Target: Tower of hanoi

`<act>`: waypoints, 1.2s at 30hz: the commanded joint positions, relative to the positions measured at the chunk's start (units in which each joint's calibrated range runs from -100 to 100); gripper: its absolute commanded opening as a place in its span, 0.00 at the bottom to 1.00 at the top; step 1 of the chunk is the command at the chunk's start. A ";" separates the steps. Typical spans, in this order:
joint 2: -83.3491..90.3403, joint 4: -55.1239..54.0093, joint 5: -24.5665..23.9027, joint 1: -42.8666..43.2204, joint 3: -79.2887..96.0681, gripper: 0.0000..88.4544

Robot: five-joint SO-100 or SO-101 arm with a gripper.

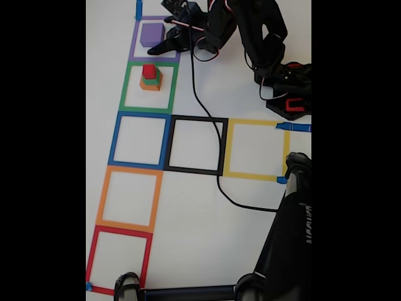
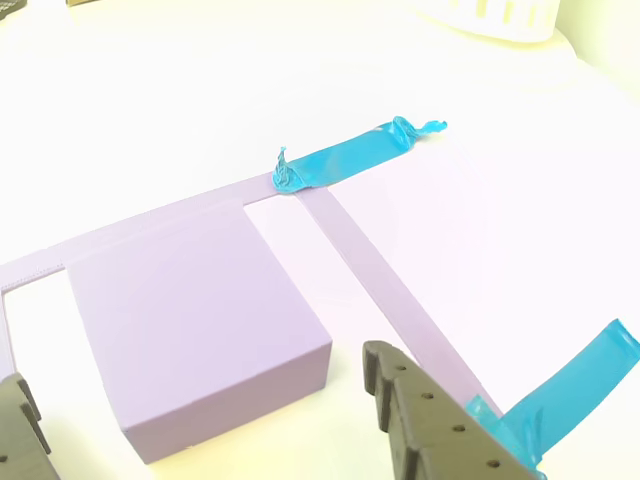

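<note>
Closing on the purple cube (image 2: 195, 330) looks like the step in hand, so line up before you squeeze. The cube sits on the bench (image 1: 250, 75) inside the purple tape square (image 1: 134, 47) at the top of the column in the fixed view, and the tool (image 1: 170, 39) hangs at its right side with its fingers spread apart, gripping nothing. In the other view one finger (image 2: 440, 430) shows low right of the cube and the second (image 2: 20, 430) at the lower left edge, so the cube lies between them, nearer the left one. Centre the tool over the cube, so both fingers meet opposite flat faces together and not a corner. Drop low enough to catch the sides well below the top edge. The orange cube (image 1: 149, 85), green cube (image 1: 150, 79) and red cube (image 1: 149, 71) stand stacked in the green square (image 1: 126, 88) just beside it, so keep your approach clear of that stack; I judge a nudge would topple it.
</note>
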State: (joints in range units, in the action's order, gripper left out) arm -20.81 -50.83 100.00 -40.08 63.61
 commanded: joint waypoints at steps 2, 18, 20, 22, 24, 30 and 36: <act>0.34 -1.72 0.00 1.16 -1.34 0.43; -1.03 -2.70 0.00 3.46 -2.70 0.41; -1.27 -2.70 0.00 3.55 -3.16 0.40; -1.43 -2.70 0.00 3.74 -3.52 0.38; -1.60 -2.70 0.00 4.03 -3.70 0.35; -1.60 -2.70 0.00 4.89 -3.79 0.27; -1.51 -2.70 0.00 5.28 -3.88 0.22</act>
State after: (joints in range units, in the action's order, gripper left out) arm -22.92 -52.52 100.00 -35.52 61.40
